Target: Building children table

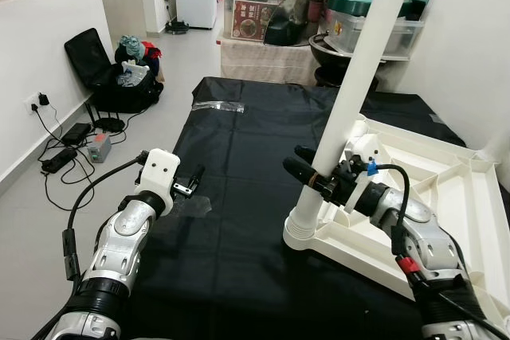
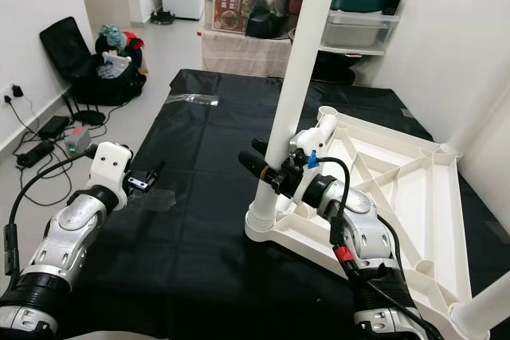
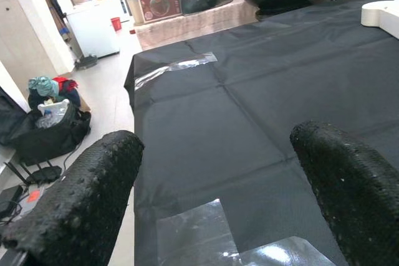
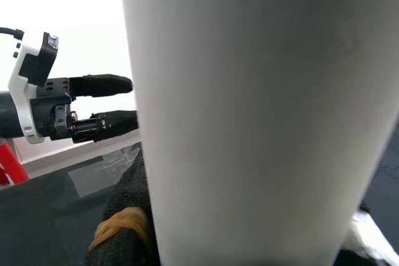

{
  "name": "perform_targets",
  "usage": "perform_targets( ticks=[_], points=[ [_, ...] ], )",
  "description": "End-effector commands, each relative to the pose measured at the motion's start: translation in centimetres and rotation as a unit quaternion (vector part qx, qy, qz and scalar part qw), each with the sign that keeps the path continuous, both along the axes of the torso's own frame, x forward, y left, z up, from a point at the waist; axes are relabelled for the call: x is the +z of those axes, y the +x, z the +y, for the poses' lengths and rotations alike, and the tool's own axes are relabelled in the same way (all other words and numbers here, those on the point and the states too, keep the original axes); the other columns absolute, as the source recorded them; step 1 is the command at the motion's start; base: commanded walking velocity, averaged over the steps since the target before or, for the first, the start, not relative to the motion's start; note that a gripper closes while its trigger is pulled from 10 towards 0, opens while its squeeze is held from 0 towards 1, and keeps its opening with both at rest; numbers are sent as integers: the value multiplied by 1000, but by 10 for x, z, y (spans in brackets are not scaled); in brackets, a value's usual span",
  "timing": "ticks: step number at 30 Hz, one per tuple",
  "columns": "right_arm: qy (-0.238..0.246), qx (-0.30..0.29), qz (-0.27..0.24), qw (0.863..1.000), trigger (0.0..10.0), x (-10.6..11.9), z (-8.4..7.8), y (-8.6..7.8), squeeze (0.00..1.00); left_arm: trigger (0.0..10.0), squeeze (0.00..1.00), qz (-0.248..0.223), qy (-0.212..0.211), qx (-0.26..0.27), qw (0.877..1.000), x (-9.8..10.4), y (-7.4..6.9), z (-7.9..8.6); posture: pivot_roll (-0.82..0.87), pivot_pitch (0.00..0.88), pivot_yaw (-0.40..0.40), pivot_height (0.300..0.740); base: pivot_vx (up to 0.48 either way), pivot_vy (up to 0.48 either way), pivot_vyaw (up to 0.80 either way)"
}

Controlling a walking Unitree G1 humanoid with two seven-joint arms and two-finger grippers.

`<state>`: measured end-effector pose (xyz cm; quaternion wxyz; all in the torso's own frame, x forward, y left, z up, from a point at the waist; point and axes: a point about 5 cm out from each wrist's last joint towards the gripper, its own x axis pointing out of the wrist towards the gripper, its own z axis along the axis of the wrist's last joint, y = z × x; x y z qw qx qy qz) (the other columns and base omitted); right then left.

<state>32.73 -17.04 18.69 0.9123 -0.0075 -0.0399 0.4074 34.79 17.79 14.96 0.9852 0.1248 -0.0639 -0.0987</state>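
Right gripper (image 1: 312, 173) clamped around the lower part of a white table leg (image 1: 355, 85), which stands near-upright, leaning a little, its ribbed base seated in the corner socket of the upturned white tabletop (image 1: 446, 197). The tabletop lies underside-up behind and beside that gripper, on the black-covered desk (image 1: 239, 157).

Left gripper (image 1: 190, 181) hovers over the black cloth across from the leg, fingers apart, holding nothing.

Progress, as judged: three legs in their sockets, possibly not fully tightened. In the right eye view another white leg (image 2: 486, 308) shows at the near corner; the far right corner also has one; only the far left corner looks unfilled.

Left wrist view adds clear tape patches (image 3: 206, 235) on the cloth just under its fingers. Right wrist view, pressed close to the leg, looks past it to the left gripper's open fingers.
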Motion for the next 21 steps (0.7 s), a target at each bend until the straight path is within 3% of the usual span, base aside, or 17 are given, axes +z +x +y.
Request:
perform_targets(
  ticks=[1, 5, 6, 7, 8, 9, 10, 11, 12, 13, 14, 17, 20, 21],
  points=[
    [-34, 1, 86, 996, 0, -40, -1, -6, 0, 10000, 0, 7, 5, -5, 1000, -2, 0, -1, 81, 0, -90, 740, 0, 0, 0],
    [-52, -26, 94, 994, 0, -43, -1, -4, 0, 10000, 0, 6, 7, -5, 1000, -2, 1, -1, 81, 0, -88, 740, 0, 0, 0],
    [-79, -150, 139, 976, 0, -57, -10, 4, 0, 10000, 0, 6, 7, -6, 1000, -3, 1, -2, 76, 0, -86, 740, 0, 0, 0],
    [-99, -249, 168, 949, 0, -66, -19, 6, 0, 10000, 0, 6, 7, -5, 1000, -3, 0, -2, 76, 0, -86, 740, 0, 0, 0],
    [-113, -311, 185, 925, 0, -73, -25, 6, 0, 10000, 0, 7, 7, -5, 1000, -3, 0, -2, 76, 0, -86, 740, 0, 0, 0],
    [-113, -311, 185, 925, 0, -73, -25, 6, 0, 10000, 0, 7, 7, -5, 1000, -3, 0, -2, 76, 0, -86, 740, 0, 0, 0],
    [-112, -369, 194, 902, 0, -77, -28, 3, 0, 10000, 0, 8, 7, -4, 1000, -4, -1, -1, 71, 0, -85, 740, 0, 0, 0],
    [-112, -369, 194, 902, 0, -77, -28, 3, 0, 10000, 0, 8, 7, -4, 1000, -4, -1, -1, 71, 0, -85, 740, 0, 0, 0],
    [-94, -423, 193, 880, 0, -80, -27, -6, 0, 10000, 0, 9, 8, -2, 1000, -6, -1, -1, 71, 0, -85, 740, 0, 0, 0],
    [-94, -423, 193, 880, 0, -80, -27, -6, 0, 10000, 0, 9, 8, -2, 1000, -6, -1, -1, 71, 0, -85, 740, 0, 0, 0],
    [-84, -447, 195, 869, 0, -82, -25, -11, 0, 10000, 0, 10, 8, -2, 1000, -6, -1, 0, 69, 0, -84, 740, 0, 0, 0],
    [-79, -461, 194, 862, 0, -83, -23, -14, 0, 10000, 0, 10, 8, -1, 1000, -6, -1, -1, 67, 0, -83, 740, 0, 0, 0],
    [-66, -501, 184, 843, 0, -81, -22, -18, 0, 10000, 0, 11, 9, -1, 1000, -6, 0, -1, 65, 0, -84, 740, 0, 0, 0],
    [-66, -501, 184, 843, 0, -81, -22, -18, 0, 10000, 0, 11, 9, -1, 1000, -6, 0, -1, 65, 0, -84, 740, 0, 0, 0]
  ],
)
